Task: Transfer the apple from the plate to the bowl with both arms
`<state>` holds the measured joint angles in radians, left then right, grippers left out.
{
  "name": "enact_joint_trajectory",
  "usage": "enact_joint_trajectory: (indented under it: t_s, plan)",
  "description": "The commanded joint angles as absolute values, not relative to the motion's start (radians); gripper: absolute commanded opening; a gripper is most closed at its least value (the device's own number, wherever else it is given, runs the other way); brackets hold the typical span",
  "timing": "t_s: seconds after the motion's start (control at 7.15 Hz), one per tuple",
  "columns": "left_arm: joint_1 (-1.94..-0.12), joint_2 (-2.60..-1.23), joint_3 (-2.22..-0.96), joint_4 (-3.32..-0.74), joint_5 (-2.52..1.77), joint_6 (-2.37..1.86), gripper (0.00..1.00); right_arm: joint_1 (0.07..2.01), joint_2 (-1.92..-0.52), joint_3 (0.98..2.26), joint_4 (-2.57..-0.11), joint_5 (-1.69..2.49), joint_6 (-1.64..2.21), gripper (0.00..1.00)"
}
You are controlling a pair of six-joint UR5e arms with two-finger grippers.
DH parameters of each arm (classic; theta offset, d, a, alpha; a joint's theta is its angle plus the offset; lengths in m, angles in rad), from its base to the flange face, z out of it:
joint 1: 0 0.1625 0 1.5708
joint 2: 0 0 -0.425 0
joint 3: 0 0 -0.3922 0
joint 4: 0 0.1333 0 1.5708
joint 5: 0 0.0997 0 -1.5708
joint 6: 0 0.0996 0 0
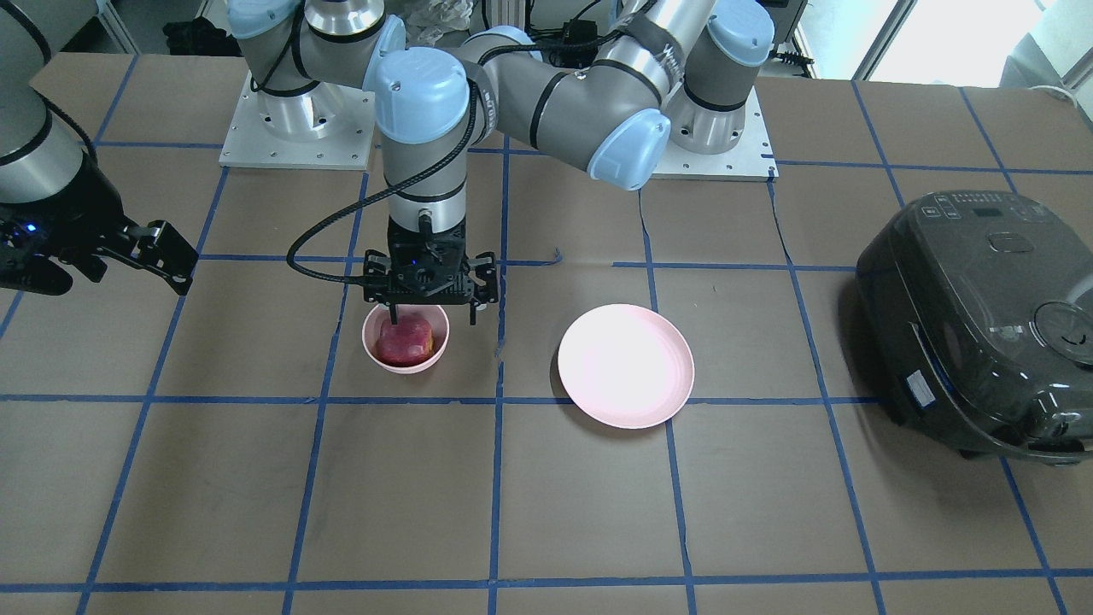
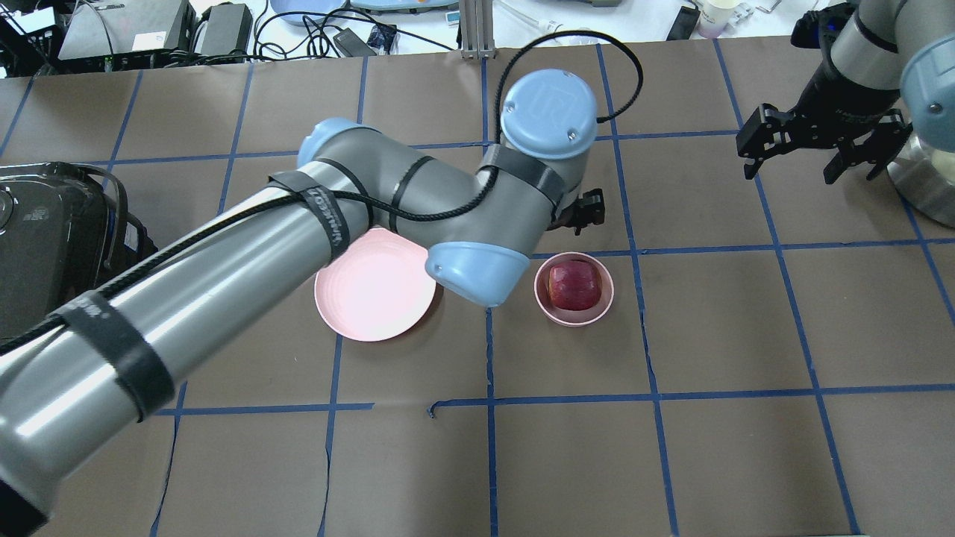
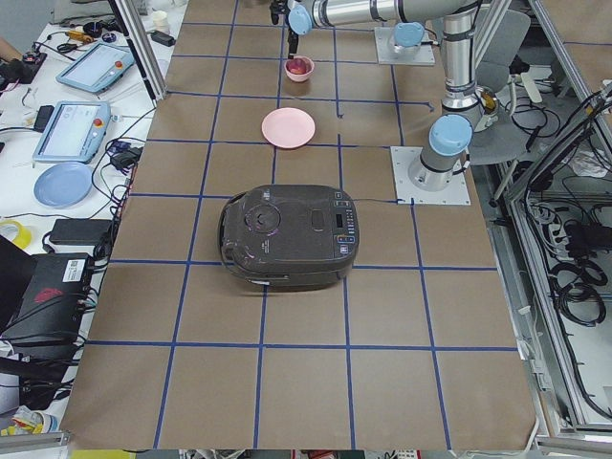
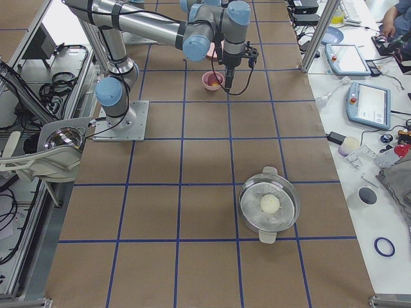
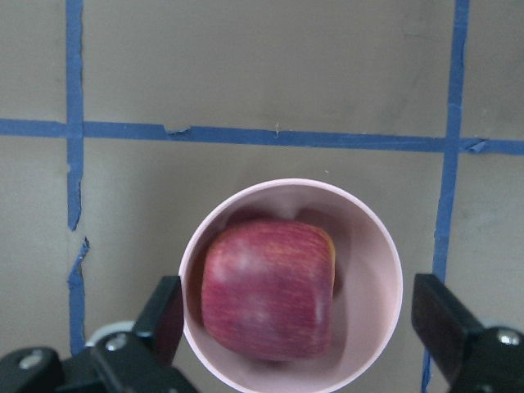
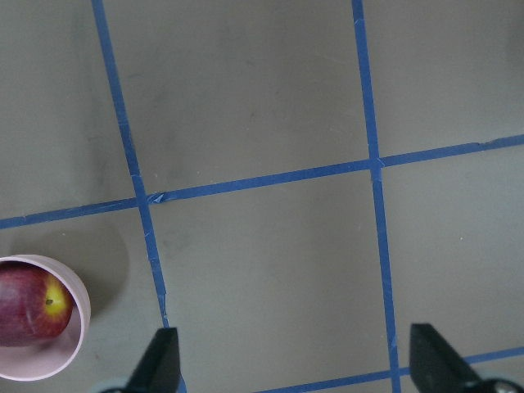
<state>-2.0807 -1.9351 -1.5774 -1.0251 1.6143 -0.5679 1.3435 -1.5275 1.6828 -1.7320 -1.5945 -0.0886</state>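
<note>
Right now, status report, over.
Left gripper open, over the bowl. Right gripper open, apart. Apple sits in bowl, off the plate.

On the left arm (image 2: pixel 224 298), a blue joint cap (image 2: pixel 548 112) bears a square embossed emblem resembling "UR". White lettering on a black strap (image 2: pixel 326 216) is too small to read.

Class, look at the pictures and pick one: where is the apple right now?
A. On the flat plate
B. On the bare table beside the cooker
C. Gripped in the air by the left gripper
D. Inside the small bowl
D: the apple sits inside the bowl, the left gripper hangs open above it, and the plate holds nothing.
</note>
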Motion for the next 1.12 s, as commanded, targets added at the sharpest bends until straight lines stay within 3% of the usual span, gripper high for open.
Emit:
enact_joint_trajectory:
  t_s: [0.0, 0.56, 0.98]
  plan:
    - [-1.894, -1.773, -1.574, -1.223, 1.615, -0.400, 1.00, 1.421, -1.566, 1.683, -1.733, -1.586, -0.086, 1.00]
    - [-1.572, -1.566, -1.569, -1.442, 1.597, -0.090, 1.00, 1.537, -1.632, 1.684, -1.703, -1.591, 0.000, 1.00]
    - [-1.542, -1.542, -1.565, -1.437, 1.592, -0.072, 1.00, 1.551, -1.658, 1.678, -1.643, -1.586, 0.023, 1.00]
